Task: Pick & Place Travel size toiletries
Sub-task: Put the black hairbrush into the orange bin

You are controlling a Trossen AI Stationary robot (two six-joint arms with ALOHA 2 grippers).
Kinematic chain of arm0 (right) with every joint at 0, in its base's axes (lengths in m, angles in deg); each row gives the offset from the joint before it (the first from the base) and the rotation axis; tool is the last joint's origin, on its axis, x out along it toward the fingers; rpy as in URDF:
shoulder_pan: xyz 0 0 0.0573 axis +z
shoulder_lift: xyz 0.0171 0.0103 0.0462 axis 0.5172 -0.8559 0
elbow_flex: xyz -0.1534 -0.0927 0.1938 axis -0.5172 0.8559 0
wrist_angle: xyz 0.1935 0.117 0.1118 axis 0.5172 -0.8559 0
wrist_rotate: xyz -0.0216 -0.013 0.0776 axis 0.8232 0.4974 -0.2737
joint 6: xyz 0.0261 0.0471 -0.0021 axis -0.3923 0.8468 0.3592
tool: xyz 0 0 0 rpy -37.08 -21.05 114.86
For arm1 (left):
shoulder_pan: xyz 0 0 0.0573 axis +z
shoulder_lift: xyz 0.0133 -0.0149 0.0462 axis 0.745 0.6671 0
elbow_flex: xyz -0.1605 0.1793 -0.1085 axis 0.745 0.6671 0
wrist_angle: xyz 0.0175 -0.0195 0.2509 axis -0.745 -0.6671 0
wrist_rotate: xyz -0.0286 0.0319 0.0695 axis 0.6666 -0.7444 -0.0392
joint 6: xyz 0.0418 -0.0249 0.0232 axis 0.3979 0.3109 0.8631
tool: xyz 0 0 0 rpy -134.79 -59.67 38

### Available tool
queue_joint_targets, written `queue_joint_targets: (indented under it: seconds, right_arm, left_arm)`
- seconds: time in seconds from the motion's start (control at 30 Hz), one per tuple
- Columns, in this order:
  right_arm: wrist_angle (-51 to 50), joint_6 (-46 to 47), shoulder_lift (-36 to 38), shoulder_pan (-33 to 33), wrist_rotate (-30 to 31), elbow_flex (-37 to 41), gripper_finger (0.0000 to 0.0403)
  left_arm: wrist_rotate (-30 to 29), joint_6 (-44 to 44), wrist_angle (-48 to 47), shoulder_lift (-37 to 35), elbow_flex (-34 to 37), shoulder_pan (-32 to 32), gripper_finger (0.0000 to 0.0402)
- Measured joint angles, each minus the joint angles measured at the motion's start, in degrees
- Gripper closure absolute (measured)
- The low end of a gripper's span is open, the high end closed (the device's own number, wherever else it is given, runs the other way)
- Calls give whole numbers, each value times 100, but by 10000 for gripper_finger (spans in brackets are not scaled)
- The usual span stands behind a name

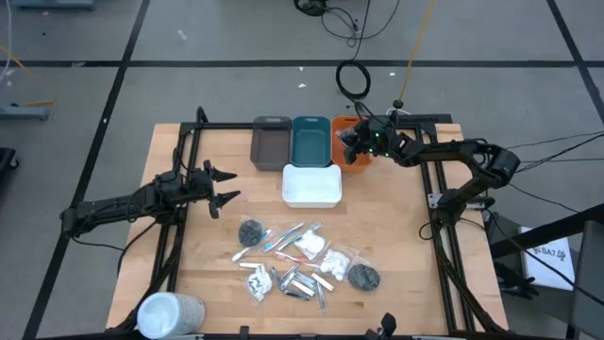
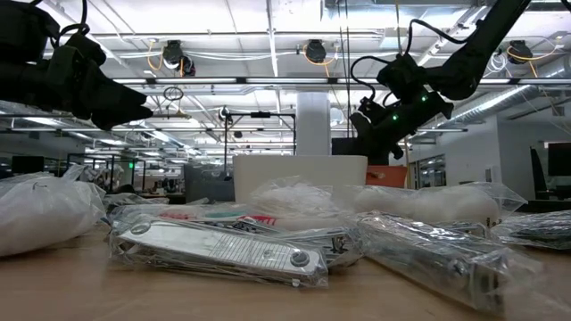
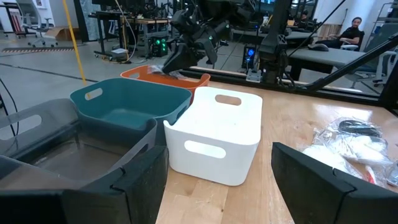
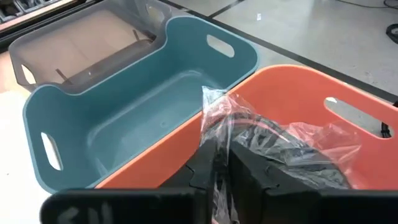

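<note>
The right gripper [image 4: 222, 163] hangs over the orange tray [image 4: 348, 93] at the far right of the tray row, its fingers pinched on the clear wrap of a dark item [image 4: 273, 146]; what the wrap contains is hard to make out. In the high view the gripper hides most of that tray. The left gripper [image 1: 226, 186] waits above the table's left side with its fingers spread wide, holding nothing. The remaining toiletries [image 1: 302, 257] lie heaped on the near middle of the table [image 1: 396, 236], near the white tray [image 1: 311, 185]. A white cylinder [image 1: 170, 314] is cut off at the near-left edge.
</note>
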Motion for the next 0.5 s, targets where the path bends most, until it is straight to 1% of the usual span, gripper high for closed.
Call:
queue_joint_targets:
  seconds: [0.27,0.5]
  right_arm:
    - [0,-6,0,0,4,0,304]
    - [17,-44,0,2,-61,0,270]
  left_arm:
    - [0,0,0,-1,0,0,128]
    - [0,0,0,0,0,0,128]
